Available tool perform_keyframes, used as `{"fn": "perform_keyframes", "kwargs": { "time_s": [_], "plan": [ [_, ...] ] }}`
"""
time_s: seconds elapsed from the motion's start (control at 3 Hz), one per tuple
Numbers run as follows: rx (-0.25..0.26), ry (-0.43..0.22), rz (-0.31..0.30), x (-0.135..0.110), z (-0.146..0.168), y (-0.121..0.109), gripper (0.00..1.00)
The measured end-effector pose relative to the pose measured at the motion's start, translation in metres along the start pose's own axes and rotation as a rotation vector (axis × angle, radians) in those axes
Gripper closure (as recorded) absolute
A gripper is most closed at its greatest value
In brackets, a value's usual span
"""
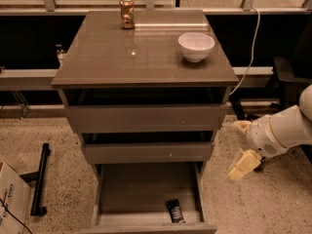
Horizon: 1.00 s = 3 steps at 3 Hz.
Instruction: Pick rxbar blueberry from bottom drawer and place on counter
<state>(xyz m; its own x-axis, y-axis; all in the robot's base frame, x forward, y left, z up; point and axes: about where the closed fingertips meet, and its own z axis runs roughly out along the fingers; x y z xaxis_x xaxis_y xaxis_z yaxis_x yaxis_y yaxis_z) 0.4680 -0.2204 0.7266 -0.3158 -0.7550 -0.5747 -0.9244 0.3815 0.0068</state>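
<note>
The rxbar blueberry (175,210), a small dark bar, lies flat in the bottom drawer (139,189), near its front right corner. The bottom drawer is pulled out open; the two drawers above it are nearly shut. The counter (122,57) is the glossy grey-brown top of the cabinet. My gripper (240,146) hangs to the right of the cabinet, outside it, at the height of the lower drawers. Its two pale yellow fingers (244,165) stand apart, open and empty, well right of and above the bar.
A gold can (127,12) stands at the counter's back edge and a white bowl (196,46) at its right. A cardboard box (9,201) and a black bar (40,179) lie on the floor at left. A white cable (251,48) hangs at right.
</note>
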Motion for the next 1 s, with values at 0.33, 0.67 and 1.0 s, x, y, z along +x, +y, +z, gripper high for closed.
{"fn": "perform_keyframes", "kwargs": {
  "time_s": [0.33,0.67,1.0],
  "plan": [
    [-0.032,-0.033,0.025,0.025,0.032,-0.010,0.00],
    [-0.032,-0.033,0.025,0.025,0.032,-0.010,0.00],
    [-0.074,-0.074,0.023,0.024,0.057,-0.005,0.00]
  ]
}}
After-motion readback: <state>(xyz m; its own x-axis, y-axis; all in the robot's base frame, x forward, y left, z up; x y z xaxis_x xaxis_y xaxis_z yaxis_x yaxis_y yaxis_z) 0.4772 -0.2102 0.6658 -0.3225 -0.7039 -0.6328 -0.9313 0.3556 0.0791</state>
